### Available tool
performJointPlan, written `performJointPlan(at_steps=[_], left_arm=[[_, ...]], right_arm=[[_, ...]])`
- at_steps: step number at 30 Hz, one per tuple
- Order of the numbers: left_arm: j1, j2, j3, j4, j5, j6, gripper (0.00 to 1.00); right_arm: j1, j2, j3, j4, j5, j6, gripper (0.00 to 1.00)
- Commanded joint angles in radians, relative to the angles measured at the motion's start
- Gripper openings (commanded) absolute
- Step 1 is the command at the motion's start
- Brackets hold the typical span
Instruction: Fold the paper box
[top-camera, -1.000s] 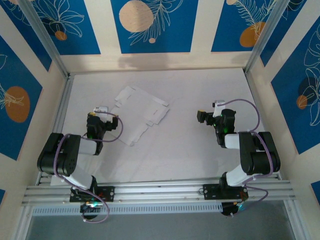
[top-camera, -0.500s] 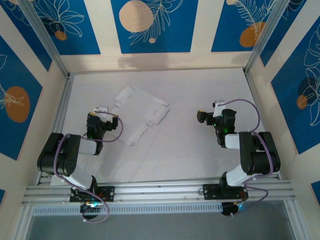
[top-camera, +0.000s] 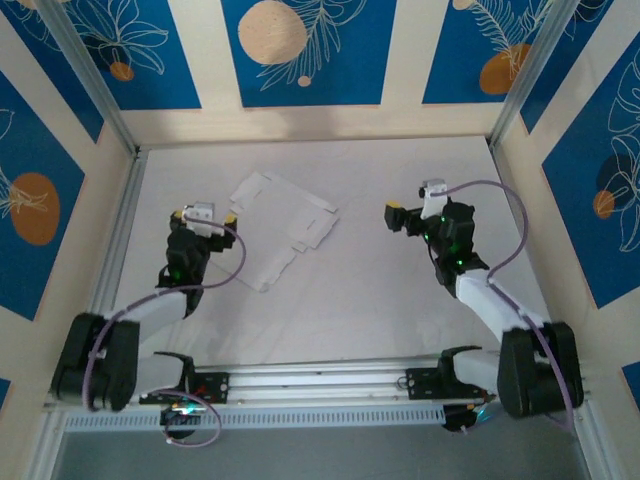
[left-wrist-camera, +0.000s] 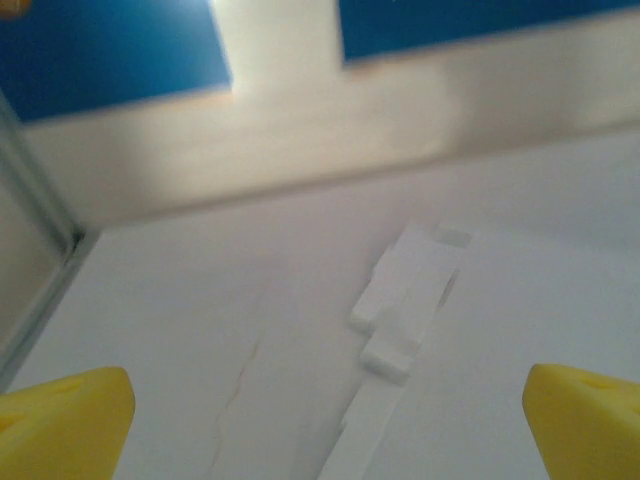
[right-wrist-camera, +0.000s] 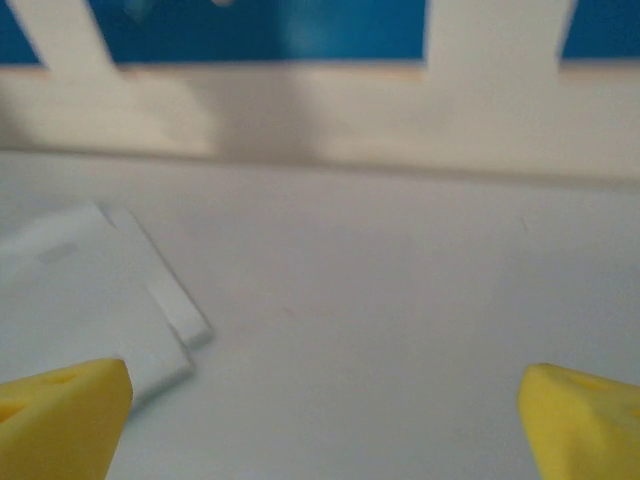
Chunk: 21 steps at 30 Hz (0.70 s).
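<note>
I am at the very start of the job. The thin white card sheet with cut tabs and flaps (top-camera: 283, 228) is the paper box. It lies flat and open on the white counter (top-camera: 400, 320), a bit left of the middle and toward the back wall. I see no flap bent up yet, so I think no fold is made.

The left pincer (top-camera: 205, 213) hangs just beside the sheet's left edge and is not touching it. Its jaws are spread wide and hold nothing. In the left wrist view, its yellow fingertips (left-wrist-camera: 70, 415) sit at the two bottom corners, and the sheet (left-wrist-camera: 400, 320) lies ahead between them.

The right pincer (top-camera: 420, 205) is on the other side, apart from the sheet. It is wide too, with nothing in it. In the right wrist view, I see a corner of the sheet (right-wrist-camera: 90, 300) off to the left, past one yellow fingertip (right-wrist-camera: 60, 420).

The step now is reaching for the sheet. Next, I think both arms must come in low. The card is thin and flat, so grabbing it from above could be hard. One pincer may need to press the sheet down while the other slips under a flap and lifts it along its crease. The wrist views are blurry, so I cannot see the creases.
</note>
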Motion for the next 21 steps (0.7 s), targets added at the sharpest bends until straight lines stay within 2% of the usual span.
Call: performJointPlan(at_steps=[1, 3, 5, 7, 8, 9, 10, 11, 13, 15, 16, 18, 19, 21], left_arm=[[-0.088, -0.122, 0.118, -0.139, -0.025, -0.078, 1.0], [-0.161, -0.182, 0.223, -0.319, -0.045, -0.142, 1.0], [-0.221, -0.223, 0.338, -0.516, 0.006, -0.191, 1.0], [-0.278, -0.238, 0.46, -0.722, 0.025, -0.235, 1.0], [-0.292, -0.238, 0.508, -0.806, 0.005, -0.294, 1.0], [-0.289, -0.236, 0.557, -0.899, -0.018, -0.402, 1.0], [-0.287, -0.234, 0.612, -1.036, -0.057, -0.509, 1.0], [-0.283, -0.234, 0.65, -1.133, -0.08, -0.566, 1.0], [-0.264, -0.251, 0.658, -1.197, -0.048, -0.595, 1.0], [-0.247, -0.259, 0.642, -1.223, 0.028, -0.645, 1.0], [-0.248, -0.235, 0.671, -1.283, 0.055, -0.66, 1.0], [-0.247, -0.168, 0.73, -1.412, 0.088, -0.681, 1.0], [-0.248, -0.134, 0.755, -1.485, 0.1, -0.678, 1.0], [-0.246, -0.092, 0.773, -1.554, 0.152, -0.644, 1.0]], right_arm=[[0.116, -0.073, 0.102, -0.186, 0.029, -0.011, 0.99], [0.186, -0.098, 0.171, -0.234, 0.096, 0.082, 0.99], [0.254, -0.111, 0.257, -0.33, 0.156, 0.187, 0.99], [0.312, -0.093, 0.398, -0.53, 0.237, 0.296, 0.99], [0.31, -0.079, 0.474, -0.639, 0.221, 0.369, 0.99], [0.294, -0.056, 0.553, -0.787, 0.202, 0.481, 0.99], [0.26, -0.037, 0.604, -0.858, 0.149, 0.537, 0.99], [0.221, -0.026, 0.609, -0.855, 0.058, 0.583, 0.99], [0.099, 0.006, 0.544, -0.731, -0.258, 0.7, 0.99], [0.065, 0.068, 0.557, -0.768, -0.347, 0.77, 0.97], [0.087, 0.1, 0.586, -0.807, -0.347, 0.74, 0.98], [0.177, 0.145, 0.631, -0.895, -0.176, 0.706, 0.99], [0.204, 0.174, 0.65, -0.916, -0.134, 0.713, 0.99], [0.227, 0.236, 0.679, -0.928, -0.214, 0.7, 1.0]])
